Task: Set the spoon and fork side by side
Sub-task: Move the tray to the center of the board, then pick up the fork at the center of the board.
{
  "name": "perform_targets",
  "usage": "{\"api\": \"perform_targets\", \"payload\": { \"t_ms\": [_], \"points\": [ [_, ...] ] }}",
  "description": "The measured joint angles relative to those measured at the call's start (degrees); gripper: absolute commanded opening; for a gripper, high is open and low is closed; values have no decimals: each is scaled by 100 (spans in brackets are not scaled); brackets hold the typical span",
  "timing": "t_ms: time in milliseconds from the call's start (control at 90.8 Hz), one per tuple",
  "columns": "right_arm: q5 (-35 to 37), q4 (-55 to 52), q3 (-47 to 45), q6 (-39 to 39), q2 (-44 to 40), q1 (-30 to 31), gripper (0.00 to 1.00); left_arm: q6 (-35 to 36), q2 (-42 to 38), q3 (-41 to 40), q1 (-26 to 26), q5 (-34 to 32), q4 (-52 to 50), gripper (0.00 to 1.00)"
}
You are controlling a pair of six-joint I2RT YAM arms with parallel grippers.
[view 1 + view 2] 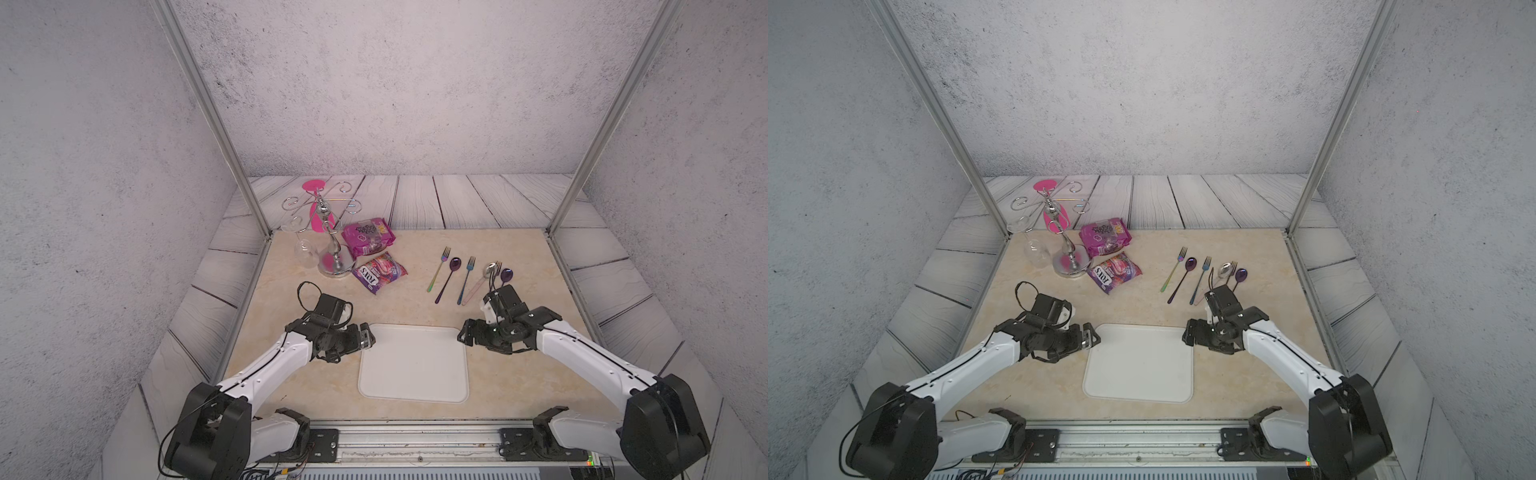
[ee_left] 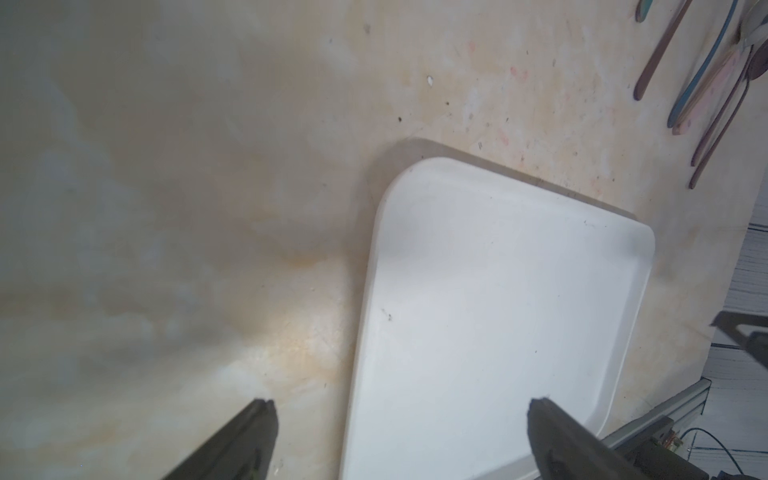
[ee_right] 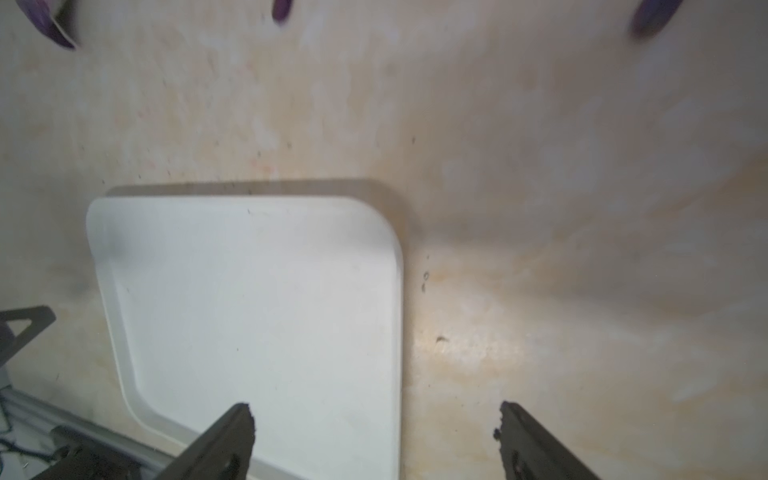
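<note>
Beige marbled surface [image 1: 519, 386] carrying a white tray [image 1: 413, 365] at near centre. The left hand [image 2: 401, 409] is poised at the tray's left edge and the right hand [image 3: 374, 415] at its right edge. Both have their fingers spread wide and hold nothing. Beyond the tray, to the right, cutlery lies in a row: rainbow fork [image 1: 437, 270], purple spoon [image 1: 448, 280] and blue fork [image 1: 466, 280], side by side and apart. Further right, a pink-handled spoon [image 1: 477, 287], a dark fork [image 1: 497, 268] and a second purple spoon [image 1: 506, 275] lie bunched, partly hidden by the right arm. Two snack packets [image 1: 379, 272] and a glass rack [image 1: 337, 266] occupy the far left.
</note>
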Motion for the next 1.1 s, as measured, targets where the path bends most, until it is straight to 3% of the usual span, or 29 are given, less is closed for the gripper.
{"api": "perform_targets", "payload": {
  "t_ms": [110, 264, 352, 473, 573, 716, 925, 980, 1101],
  "points": [
    [514, -229, 608, -291, 192, -341, 89, 63, -328, 107, 0, -275, -337, 99],
    [903, -415, 1578, -501, 1104, -855, 82, 118, -553, 564, 0, -684, -782, 80],
    [1051, -570, 2291, -564, 1845, -1027, 79, 168, -636, 745, 0, -885, -894, 77],
    [1067, -560, 2957, -623, 2756, -1231, 73, 195, -706, 844, 2, -1071, -1043, 82],
    [955, -592, 3329, -664, 3375, -1436, 65, 275, -844, 844, 2, -1150, -1121, 99],
    [852, -597, 3847, -684, 4089, -1709, 43, 345, -1215, 844, 4, -1296, -1158, 99],
    [815, -673, 4533, -761, 4763, -1880, 42, 437, -1370, 844, 7, -1392, -1276, 99],
    [817, -688, 4658, -758, 4903, -1884, 36, 452, -1360, 844, 7, -1390, -1290, 100],
    [813, -719, 4881, -778, 5171, -1886, 35, 479, -1311, 844, 13, -1388, -1290, 99]
  ]
}}
